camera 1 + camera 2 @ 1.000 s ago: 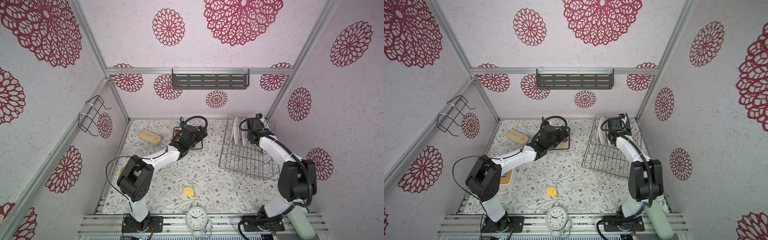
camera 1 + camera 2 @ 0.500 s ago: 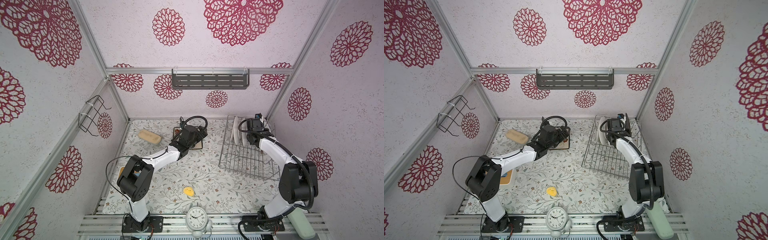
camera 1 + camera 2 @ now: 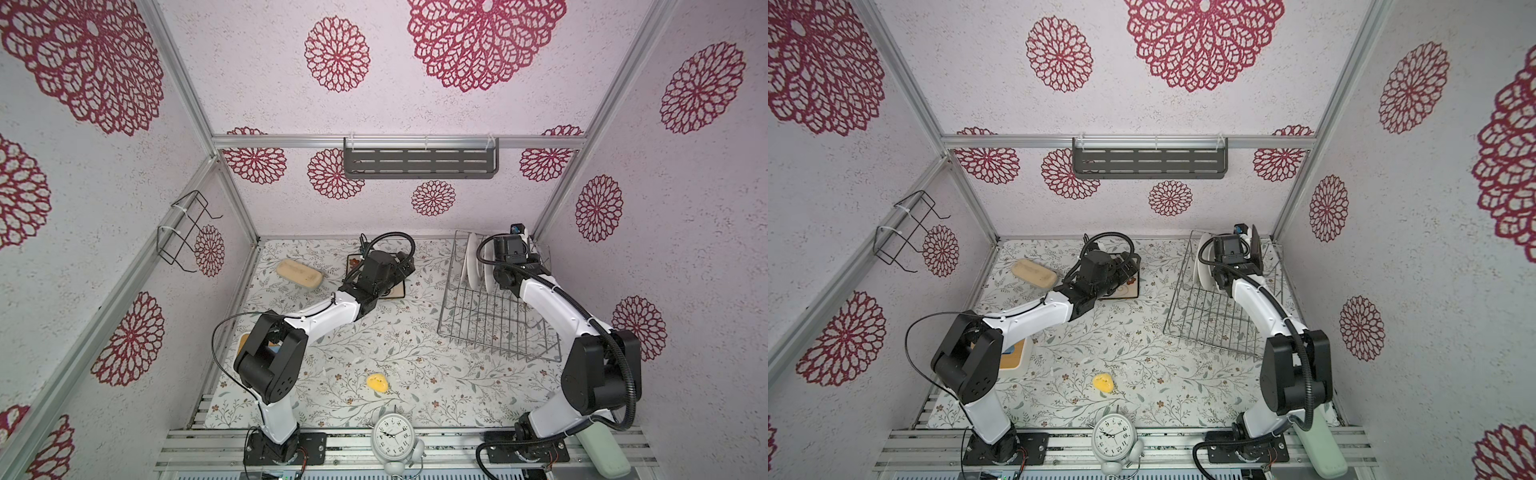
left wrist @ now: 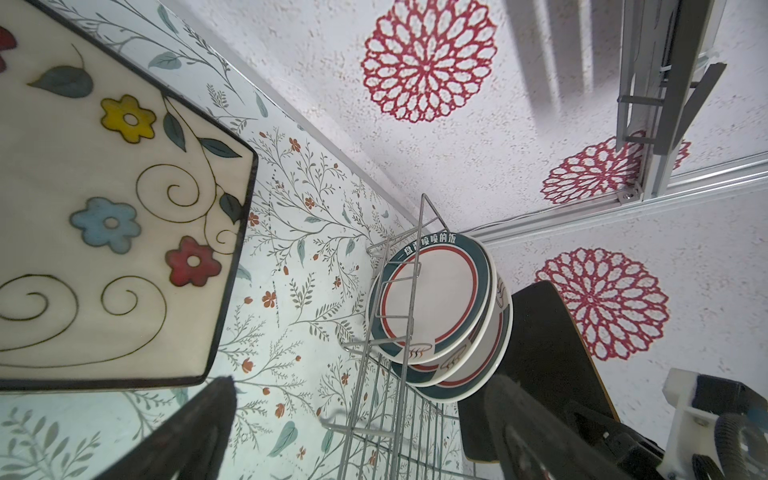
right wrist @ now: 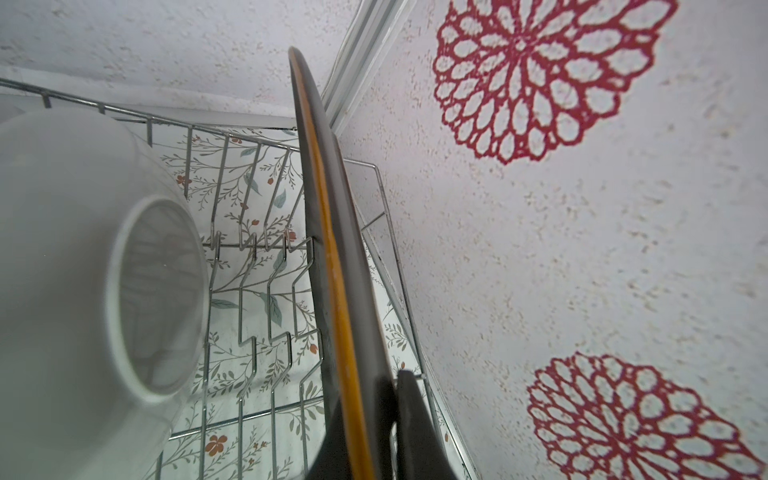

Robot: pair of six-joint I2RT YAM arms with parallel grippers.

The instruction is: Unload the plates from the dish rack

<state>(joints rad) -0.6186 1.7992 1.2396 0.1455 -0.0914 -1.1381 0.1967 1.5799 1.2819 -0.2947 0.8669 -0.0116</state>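
- The right gripper (image 5: 384, 432) is clamped tight on the rim of a dark square plate (image 5: 332, 291). The plate stands on edge, with an orange line running along its rim.
- One finger (image 5: 409, 415) of this gripper presses on the plate's side that faces the right wall (image 5: 582, 249).
- The held plate is at the end of the dish rack (image 5: 249, 270) nearest that wall. It is not clear whether its lower edge rests on the wires.
- On the gripper's other side, away from the wall, three round plates (image 4: 432, 299) stand upright between the rack's tines. They are white with a dark teal rim band, one close behind another, near the dark plate.
- The left gripper (image 4: 359, 380) has its jaws spread wide, with nothing between them.
- Just beside one of its fingertips, a flowered square plate (image 4: 104, 208) lies flat and face up on the table (image 4: 291, 249), outside the rack.
- The rack and its plates are ahead of the left gripper's open jaws, apart from it.
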